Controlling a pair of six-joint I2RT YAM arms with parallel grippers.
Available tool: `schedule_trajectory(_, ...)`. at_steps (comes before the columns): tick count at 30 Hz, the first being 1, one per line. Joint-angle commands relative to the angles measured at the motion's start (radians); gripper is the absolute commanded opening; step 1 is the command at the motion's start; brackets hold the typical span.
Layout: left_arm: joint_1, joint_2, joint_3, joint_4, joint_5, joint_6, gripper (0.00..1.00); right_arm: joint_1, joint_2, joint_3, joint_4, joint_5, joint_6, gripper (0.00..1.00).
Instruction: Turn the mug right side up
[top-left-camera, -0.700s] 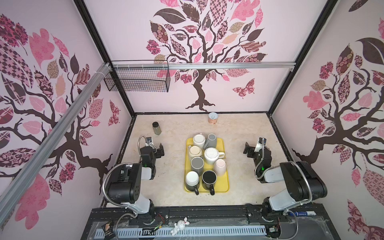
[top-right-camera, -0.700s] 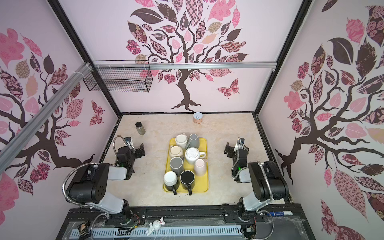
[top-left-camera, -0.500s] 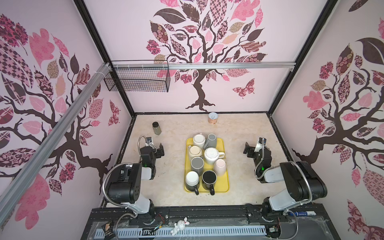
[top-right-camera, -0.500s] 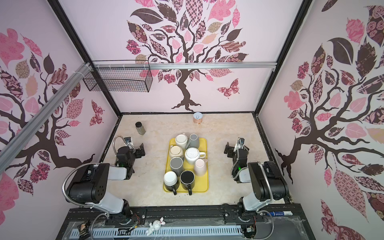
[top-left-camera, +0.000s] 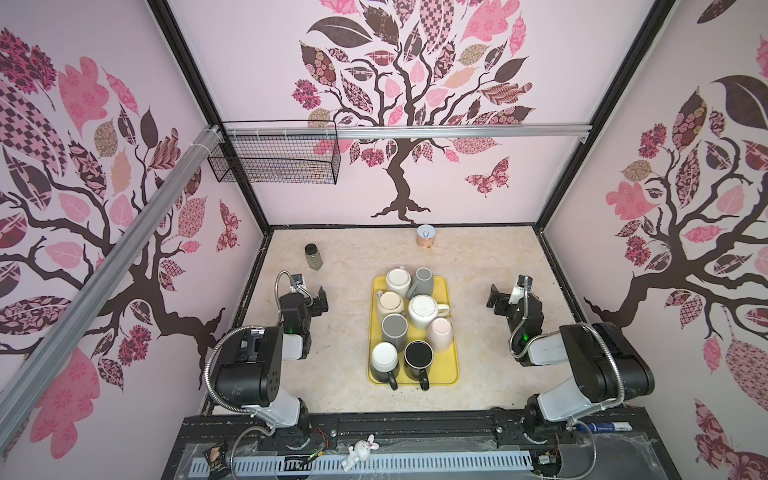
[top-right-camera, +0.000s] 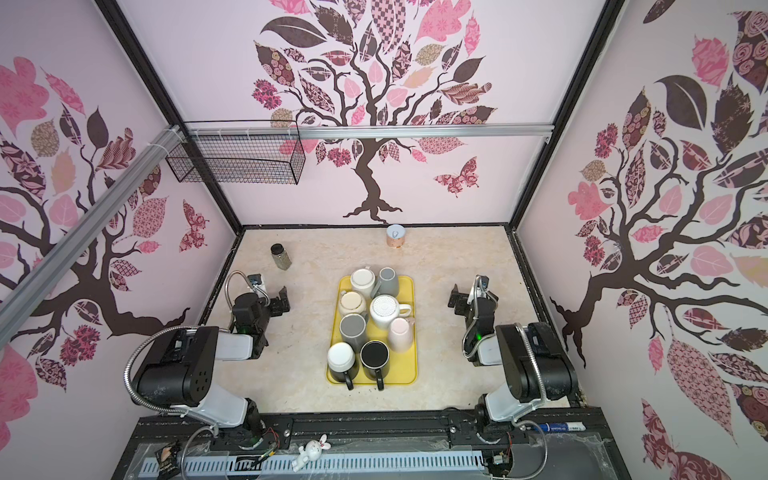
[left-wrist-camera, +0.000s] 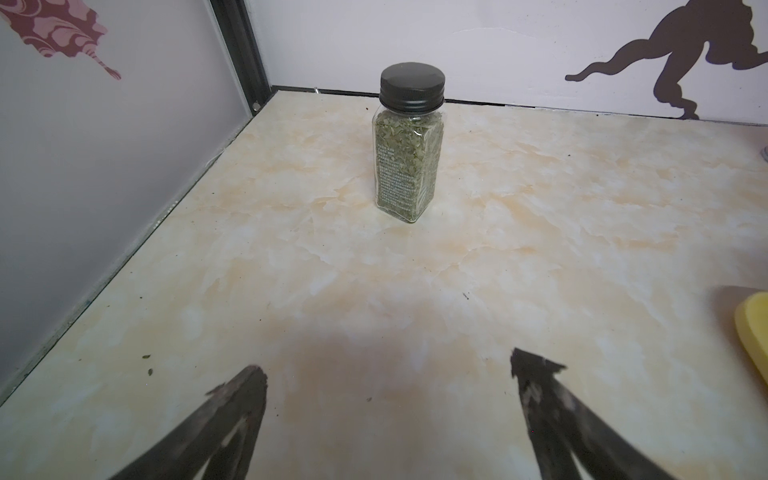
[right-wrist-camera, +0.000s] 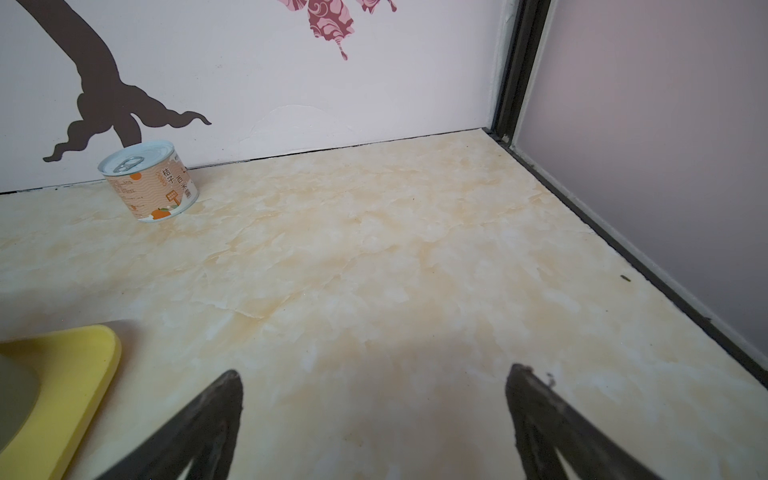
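When viewed from above, shows a marbled table (top-left-camera: 340, 365) with a yellow tray (top-left-camera: 448, 370) at its middle. Find eight mugs (top-left-camera: 395, 328) crowded on that tray, touching or nearly touching one another. Note the black mug (top-left-camera: 419, 355) at the near end, mouth up, with dark interior open and handle toward the near edge. Record the pink mug (top-left-camera: 439, 332) just behind it, presenting a closed pale top with no opening visible; appears mouth down, though not certain. Record the white ribbed mug (top-left-camera: 424, 311) at mid-tray, presenting a flat grooved round face upward, with handle to the right. Cannot settle from these views which way up the remaining mugs stand. Find the left gripper (left-wrist-camera: 386, 368) left of the tray and well apart from it, low over bare table, with fingers spread wide and nothing between them. Note a spice jar (left-wrist-camera: 409, 141) upright ahead of it, apart, black cap on. Find the right gripper (right-wrist-camera: 374, 370) right of the tray, likewise well apart, spread wide and holding nothing. Note a small can (right-wrist-camera: 149, 183) upright by the back wall.
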Motion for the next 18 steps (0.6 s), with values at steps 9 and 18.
schedule_trajectory(9, -0.010, -0.009, 0.020, 0.023, -0.014, 0.011, 0.97, 0.000, 0.006, 0.020, 0.016, 0.004, -0.003, 1.00)
schedule_trajectory(18, -0.014, -0.015, 0.012, 0.042, -0.023, 0.016, 0.97, 0.002, -0.064, 0.010, -0.016, 0.005, -0.007, 1.00)
